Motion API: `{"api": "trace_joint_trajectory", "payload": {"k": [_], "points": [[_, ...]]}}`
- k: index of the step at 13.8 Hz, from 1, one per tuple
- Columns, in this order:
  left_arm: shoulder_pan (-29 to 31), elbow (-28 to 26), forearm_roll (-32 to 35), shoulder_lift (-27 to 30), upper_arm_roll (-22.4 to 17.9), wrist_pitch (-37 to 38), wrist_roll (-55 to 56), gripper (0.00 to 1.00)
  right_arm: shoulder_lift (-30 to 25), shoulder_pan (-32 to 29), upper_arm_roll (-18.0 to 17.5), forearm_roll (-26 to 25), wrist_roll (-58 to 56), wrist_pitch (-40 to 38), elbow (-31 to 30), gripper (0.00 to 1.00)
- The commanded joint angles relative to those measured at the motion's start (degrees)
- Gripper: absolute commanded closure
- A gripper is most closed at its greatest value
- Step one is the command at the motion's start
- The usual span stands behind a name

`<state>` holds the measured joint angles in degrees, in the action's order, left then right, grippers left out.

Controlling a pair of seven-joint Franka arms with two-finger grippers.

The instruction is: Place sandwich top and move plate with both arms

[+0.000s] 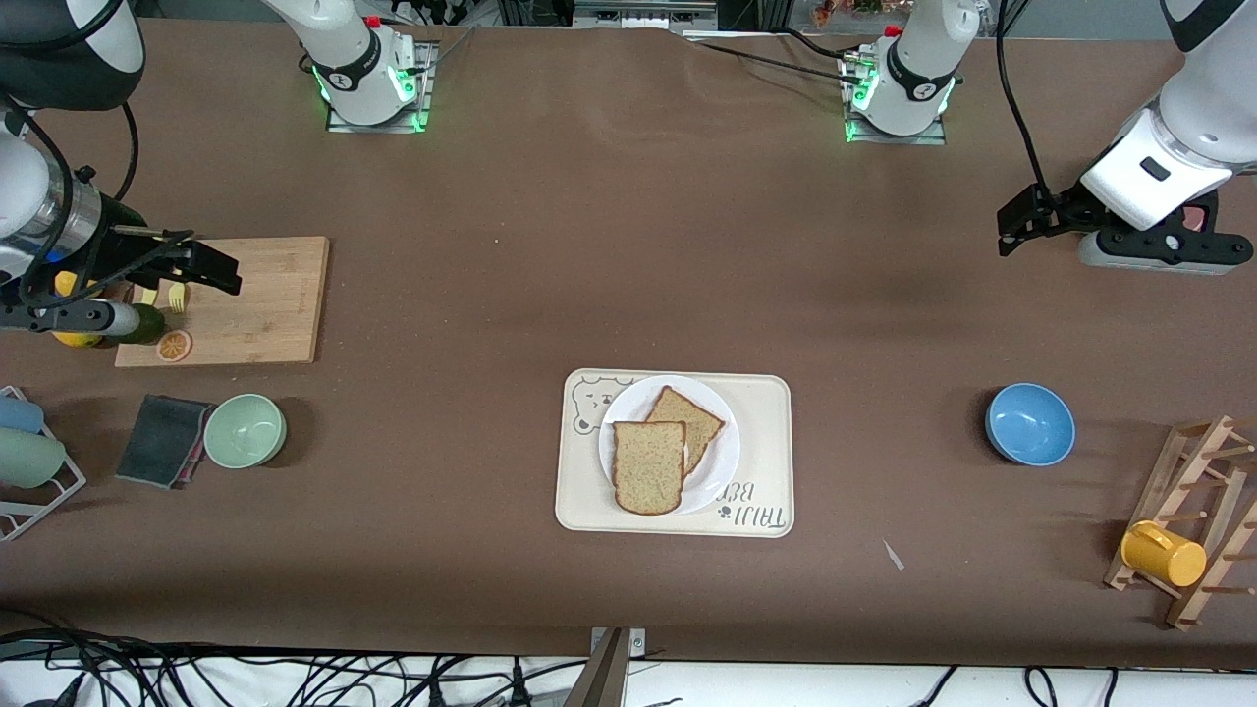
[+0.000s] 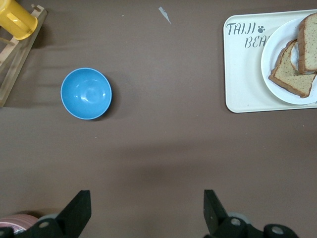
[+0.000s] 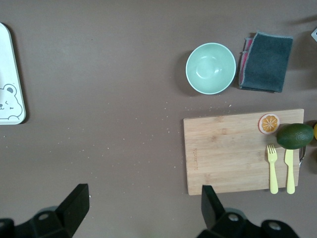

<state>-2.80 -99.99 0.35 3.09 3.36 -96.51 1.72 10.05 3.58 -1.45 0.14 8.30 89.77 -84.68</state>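
Observation:
The small white plate [image 1: 719,465] [image 2: 275,46] sits on a cream bear tray [image 1: 766,412] [image 2: 242,74] in the middle of the table, near the front camera. On the plate the sandwich top [image 1: 649,466] [image 2: 308,42], a plain speckled brown slice, leans partly over a second slice [image 1: 692,414] [image 2: 292,77]. A bit of white shows between the two slices. My left gripper [image 1: 1019,224] [image 2: 147,198] hangs open over bare table at the left arm's end. My right gripper [image 1: 211,267] [image 3: 143,193] hangs open and holds nothing, above the wooden board's edge at the right arm's end.
A blue bowl [image 1: 1029,423] [image 2: 86,93] and a wooden rack [image 1: 1203,491] holding a yellow mug [image 1: 1164,553] stand toward the left arm's end. Toward the right arm's end are a green bowl [image 1: 245,430] [image 3: 210,68], a dark cloth [image 1: 162,454] and a cutting board [image 1: 255,304] [image 3: 228,148] with toy food.

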Motion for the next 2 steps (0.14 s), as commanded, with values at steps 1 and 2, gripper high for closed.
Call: {"api": "trace_joint_trajectory", "payload": {"k": [1, 2], "points": [[-0.3, 1.9, -1.4, -0.9, -0.1, 1.3, 0.3, 0.0, -0.2, -0.2, -0.1, 0.0, -0.8, 0.3, -0.1, 0.0], [-0.3, 1.9, -1.4, -0.9, -0.1, 1.3, 0.3, 0.0, -0.3, -0.2, -0.1, -0.1, -0.4, 0.2, -0.1, 0.0]]}}
